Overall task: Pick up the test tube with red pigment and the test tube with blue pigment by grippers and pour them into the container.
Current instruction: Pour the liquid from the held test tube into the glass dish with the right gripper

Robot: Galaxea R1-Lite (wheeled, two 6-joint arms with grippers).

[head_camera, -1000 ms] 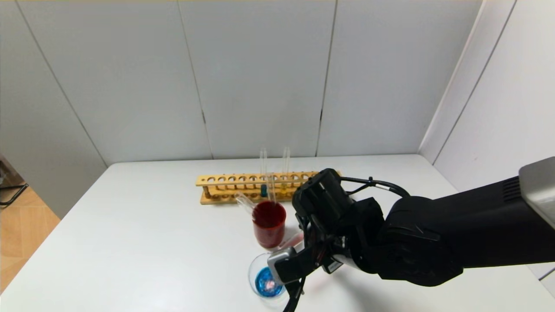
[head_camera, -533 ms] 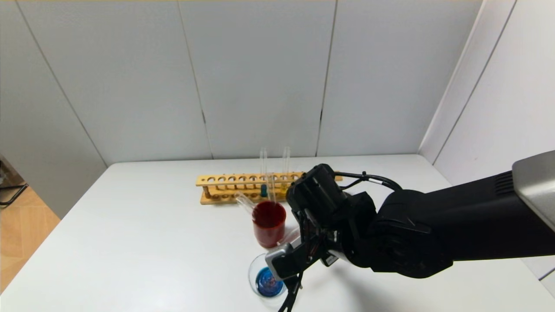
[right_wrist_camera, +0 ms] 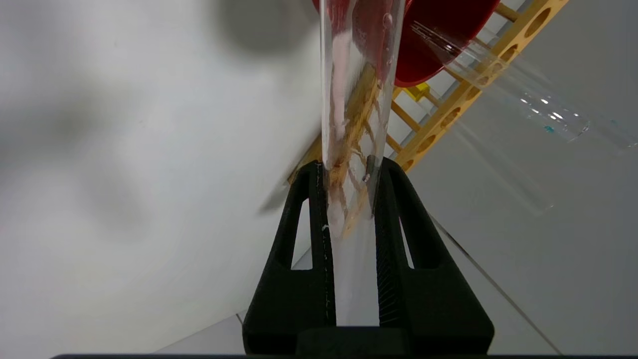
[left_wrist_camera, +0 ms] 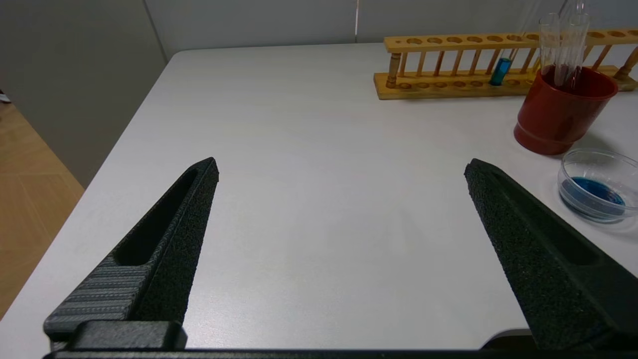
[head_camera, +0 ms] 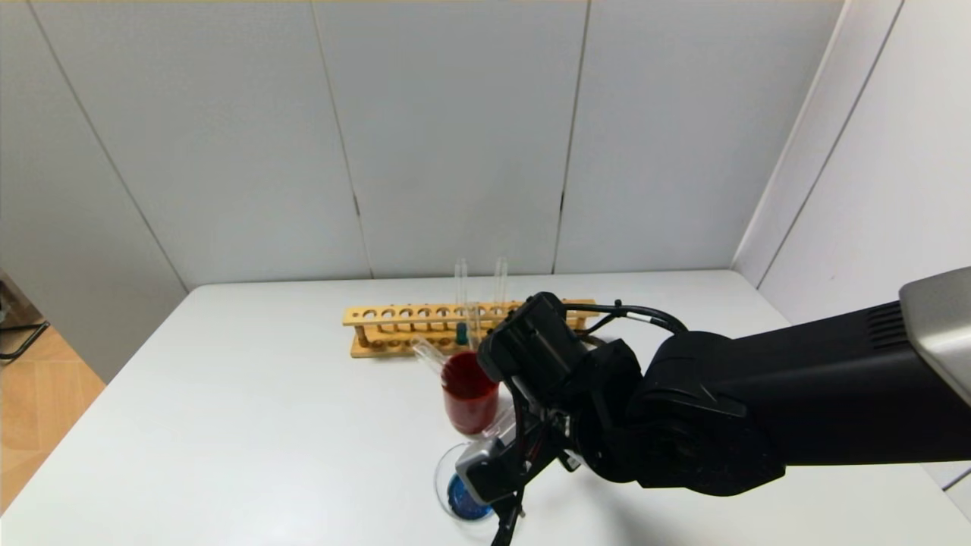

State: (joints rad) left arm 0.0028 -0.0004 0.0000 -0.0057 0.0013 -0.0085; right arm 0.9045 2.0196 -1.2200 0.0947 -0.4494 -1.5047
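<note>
Black left gripper [left_wrist_camera: 339,199] parked well left of red cup [left_wrist_camera: 565,112], fingers spread wide, holding nothing. Container [head_camera: 449,479] with blue pool sits just in front of cup. Right gripper [right_wrist_camera: 349,169] above container, fingers clamped on test tube with red pigment [right_wrist_camera: 355,99], pink residue inside.

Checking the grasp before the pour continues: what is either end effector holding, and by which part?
The right end effector clamps a clear test tube across its glass body, part-way along; which end is hidden. The left end effector is open, holding nothing.
</note>
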